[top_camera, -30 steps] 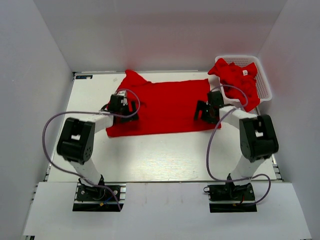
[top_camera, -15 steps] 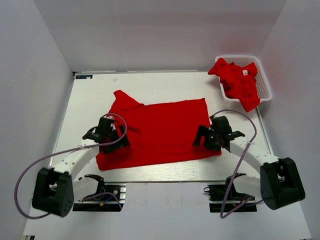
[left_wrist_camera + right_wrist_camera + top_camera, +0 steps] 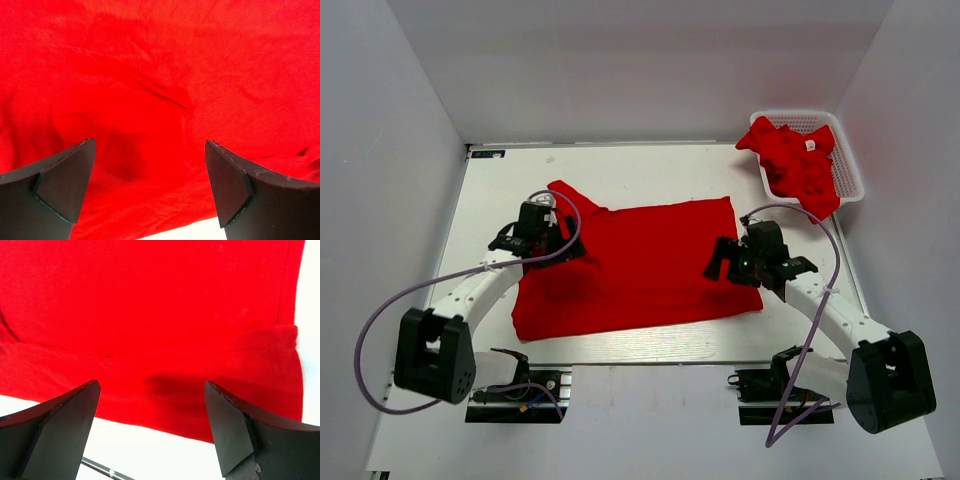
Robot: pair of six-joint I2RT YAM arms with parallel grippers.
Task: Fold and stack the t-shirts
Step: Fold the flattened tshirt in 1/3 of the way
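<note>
White table (image 3: 650, 170), flat t-shirt (image 3: 640, 265), crumpled t-shirts (image 3: 795, 160) in basket (image 3: 852, 170), left tool (image 3: 150, 145) and right tool (image 3: 150, 385) gaping empty

Light is bright and even, seemingly from overhead. In the top view the shirt (image 3: 640, 260) is sharp, but so saturated that its creases barely read. The table (image 3: 640, 345) around the shirt is near pure white. In both wrist views a soft dark shadow lies on the shirt. The table strip below the shirt is blown out. The fingers (image 3: 60, 190) in front of the shirt look slightly soft.
</note>
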